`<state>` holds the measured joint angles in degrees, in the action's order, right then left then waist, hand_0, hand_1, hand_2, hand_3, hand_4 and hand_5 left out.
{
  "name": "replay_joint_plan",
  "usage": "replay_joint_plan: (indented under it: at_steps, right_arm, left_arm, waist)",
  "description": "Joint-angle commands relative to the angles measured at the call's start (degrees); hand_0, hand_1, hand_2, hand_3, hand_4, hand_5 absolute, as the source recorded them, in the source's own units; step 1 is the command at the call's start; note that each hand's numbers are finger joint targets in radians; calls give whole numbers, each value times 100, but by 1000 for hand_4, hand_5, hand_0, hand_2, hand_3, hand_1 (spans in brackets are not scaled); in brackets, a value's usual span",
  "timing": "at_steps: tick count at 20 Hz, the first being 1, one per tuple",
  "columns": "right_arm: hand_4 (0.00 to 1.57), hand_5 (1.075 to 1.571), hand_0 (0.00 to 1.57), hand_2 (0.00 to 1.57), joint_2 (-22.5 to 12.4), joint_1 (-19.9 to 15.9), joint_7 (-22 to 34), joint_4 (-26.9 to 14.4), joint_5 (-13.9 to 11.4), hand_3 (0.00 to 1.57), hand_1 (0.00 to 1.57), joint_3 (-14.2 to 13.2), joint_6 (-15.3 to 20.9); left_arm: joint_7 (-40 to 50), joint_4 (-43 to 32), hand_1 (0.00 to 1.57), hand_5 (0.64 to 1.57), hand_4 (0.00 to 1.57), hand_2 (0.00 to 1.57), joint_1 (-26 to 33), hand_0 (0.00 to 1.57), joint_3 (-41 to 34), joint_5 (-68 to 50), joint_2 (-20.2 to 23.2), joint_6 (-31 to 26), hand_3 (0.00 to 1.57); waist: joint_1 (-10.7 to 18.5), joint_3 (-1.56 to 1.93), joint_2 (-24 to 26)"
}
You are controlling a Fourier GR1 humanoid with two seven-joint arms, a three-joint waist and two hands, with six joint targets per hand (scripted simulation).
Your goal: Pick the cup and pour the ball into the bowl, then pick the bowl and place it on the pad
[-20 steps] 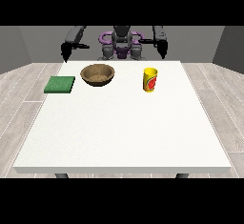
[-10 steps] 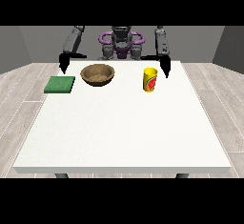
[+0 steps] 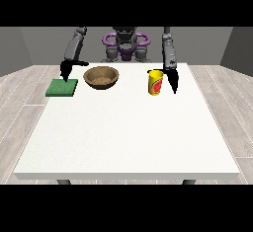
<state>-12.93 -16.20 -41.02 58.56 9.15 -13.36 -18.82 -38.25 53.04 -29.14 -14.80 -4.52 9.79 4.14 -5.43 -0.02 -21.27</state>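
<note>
A yellow cup (image 3: pixel 156 82) with a red mark stands upright on the white table (image 3: pixel 128 132) at the back right. The ball inside it is hidden. Just right of the cup hangs the hand at the view's right (image 3: pixel 173 81), fingers pointing straight down, apart from the cup. A brown wooden bowl (image 3: pixel 101 77) sits at the back centre-left. A green square pad (image 3: pixel 62 87) lies flat at the back left. The hand at the view's left (image 3: pixel 66 68) hovers above the pad's far edge, holding nothing.
The robot's purple and grey torso (image 3: pixel 126 46) stands behind the table's far edge. The table's front half stretches wide and white toward the camera. Grey plank floor surrounds the table.
Both arms have swung down and forward over the table. The hand at the view's right has dropped beside the cup; the other has lowered toward the pad. Cup, bowl and pad have not moved.
</note>
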Motion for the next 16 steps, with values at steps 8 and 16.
replay_joint_plan:
  at_steps: [8, 16]
  right_arm:
    - [0, 1541, 0, 0, -339, -204, -473, -426, -47, 0, 0, -61, -315]
    - [110, 1548, 0, 209, -920, -511, -322, -195, 283, 0, 0, -288, -595]
  left_arm:
    - [-425, -944, 0, 1411, 0, 0, -912, 0, -335, -97, 40, 470, 0]
    - [-1123, -670, 1368, 1527, 1193, 1571, -365, 1368, -448, 258, 65, 1391, 1571]
  waist:
    - [-408, 2, -438]
    - [-668, 2, -1039]
